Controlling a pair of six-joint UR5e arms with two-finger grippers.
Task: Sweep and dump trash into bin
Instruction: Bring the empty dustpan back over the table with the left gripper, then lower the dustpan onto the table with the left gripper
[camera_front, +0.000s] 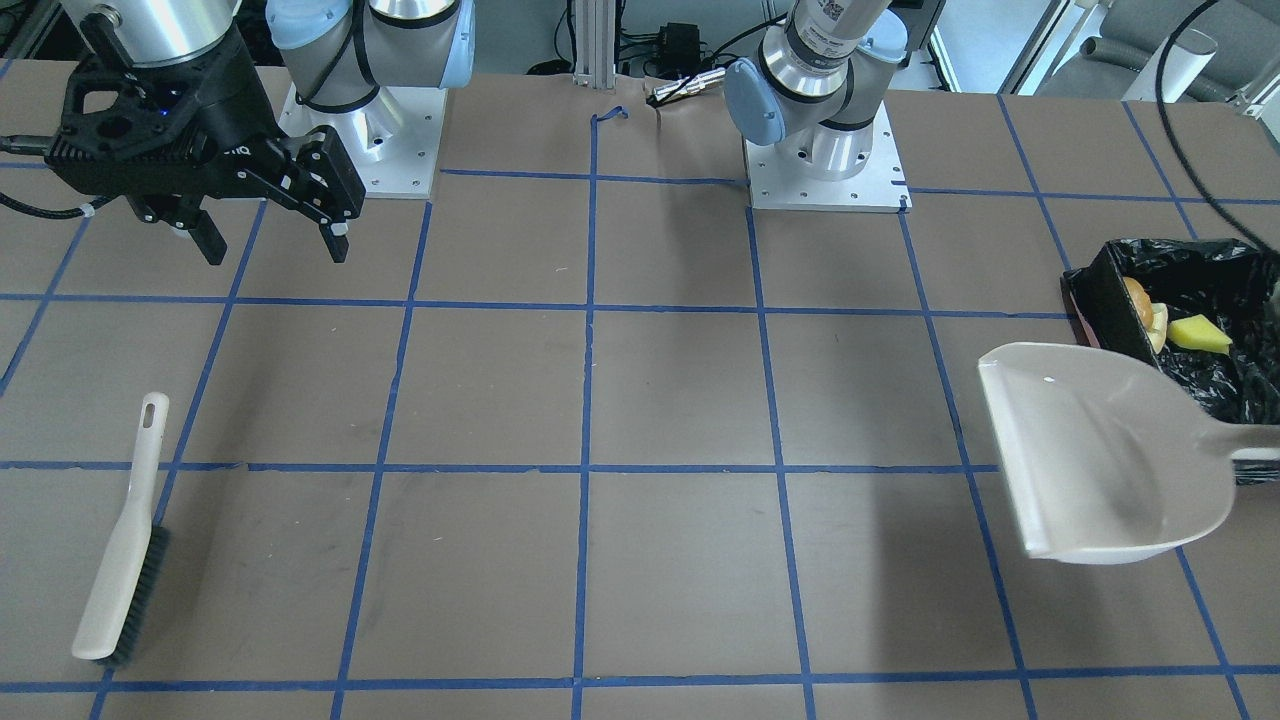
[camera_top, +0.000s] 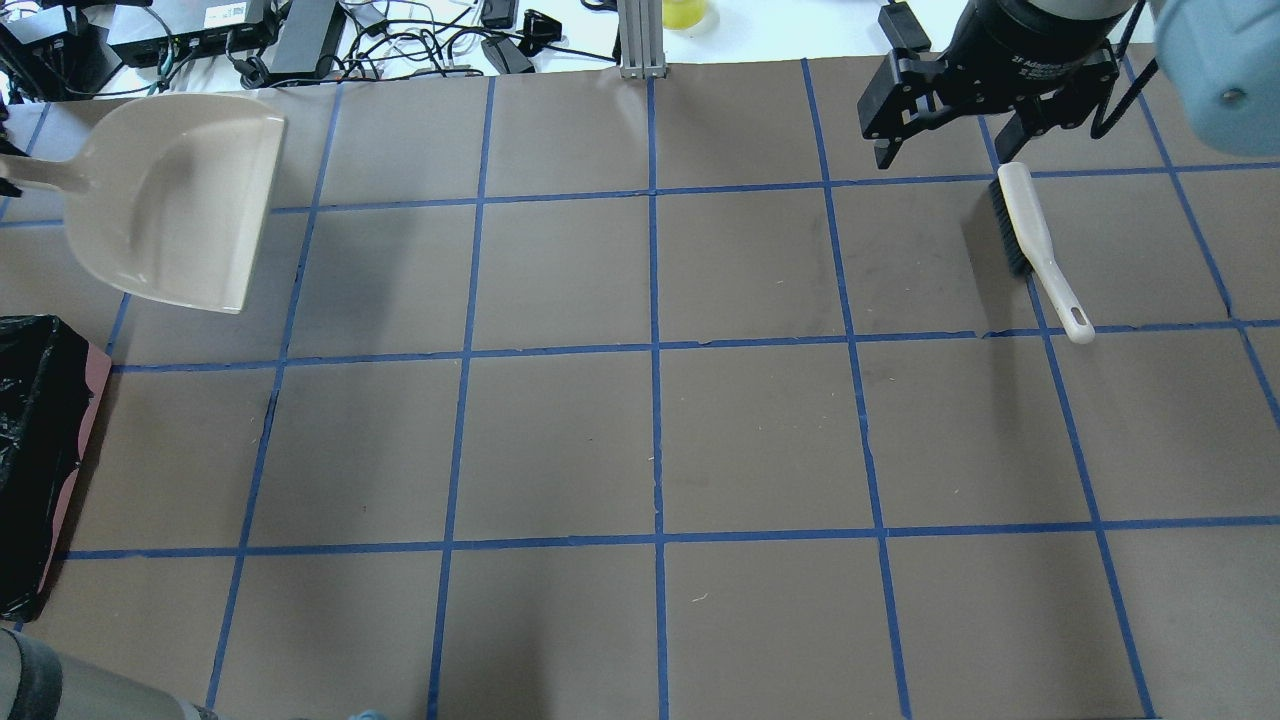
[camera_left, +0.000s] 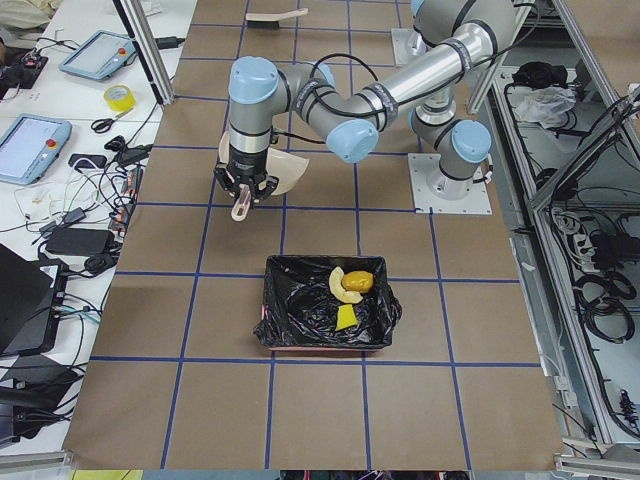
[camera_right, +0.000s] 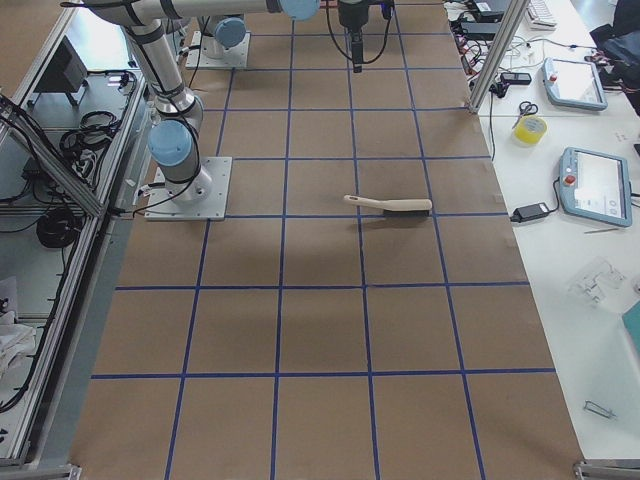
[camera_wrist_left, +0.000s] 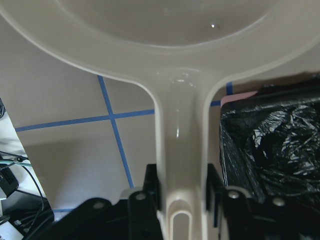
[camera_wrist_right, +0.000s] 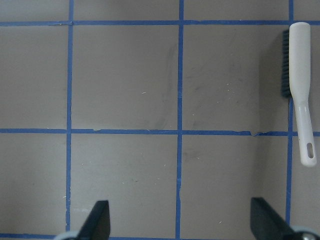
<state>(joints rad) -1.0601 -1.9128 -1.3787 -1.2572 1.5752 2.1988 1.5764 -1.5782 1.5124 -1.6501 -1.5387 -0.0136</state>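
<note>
At the table's (camera_front: 680, 400) end on the robot's left side stands the bin (camera_left: 300, 312), and all three pieces of the trash lie inside it on the black bag. They are the golden-brown lump (camera_left: 360, 282), the croissant (camera_left: 336, 284) touching it, and the yellow-green sponge wedge (camera_left: 346, 317) a little apart from these two. The left gripper (camera_wrist_left: 181, 187) is clamped on the handle of the beige dustpan (camera_front: 1100, 450), with one finger on each side of the handle. It holds the dustpan in the air near the bin, and the wide mouth of the dustpan points away from the bin. Toward the other end of the table, the right gripper (camera_front: 275, 252) hangs above the surface with its two fingers wide apart. The brush (camera_front: 125, 540) lies on the table near this gripper, and no gripper touches it.
</note>
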